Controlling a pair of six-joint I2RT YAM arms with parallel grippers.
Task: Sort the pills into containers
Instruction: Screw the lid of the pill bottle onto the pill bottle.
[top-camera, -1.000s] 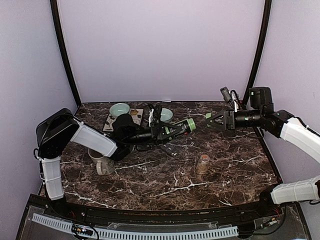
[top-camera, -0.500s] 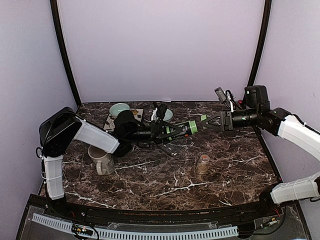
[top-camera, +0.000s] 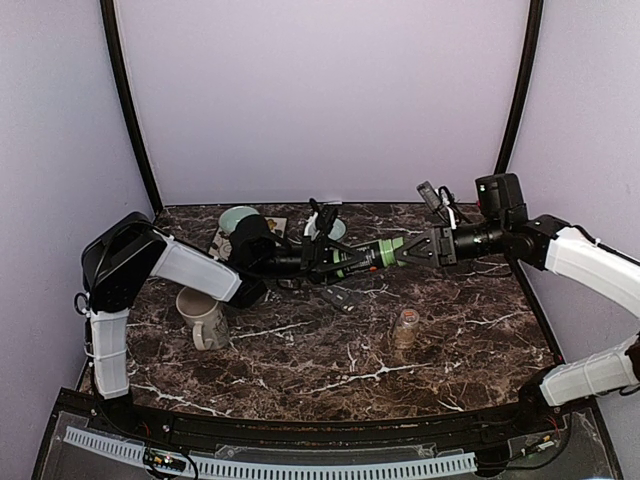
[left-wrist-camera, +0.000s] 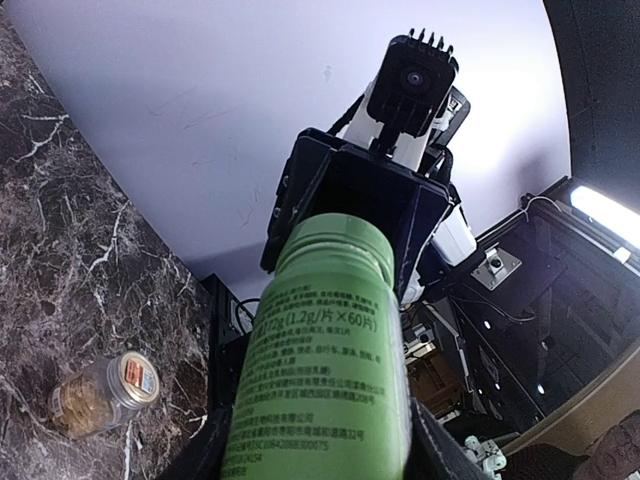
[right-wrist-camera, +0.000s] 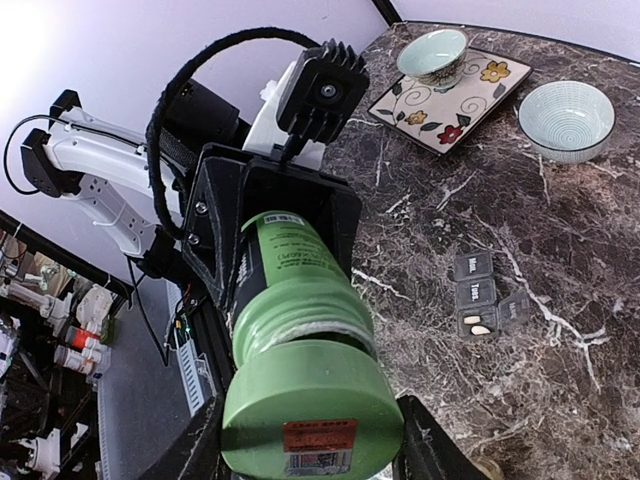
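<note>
The green pill bottle (top-camera: 368, 256) hangs above the marble table (top-camera: 300, 370), toward its far middle. It lies level, long axis running left to right, with its cap (top-camera: 388, 251) toward the right arm. The left gripper (top-camera: 338, 263) is clamped around the labelled body. The right gripper (top-camera: 408, 250) straddles the cap, jaws half-spread; whether they press it I cannot tell. Below stands a small clear jar (top-camera: 405, 325) of tan pills. A black pill organiser (right-wrist-camera: 485, 298) lies nearby — one open cell holds pale pills.
</note>
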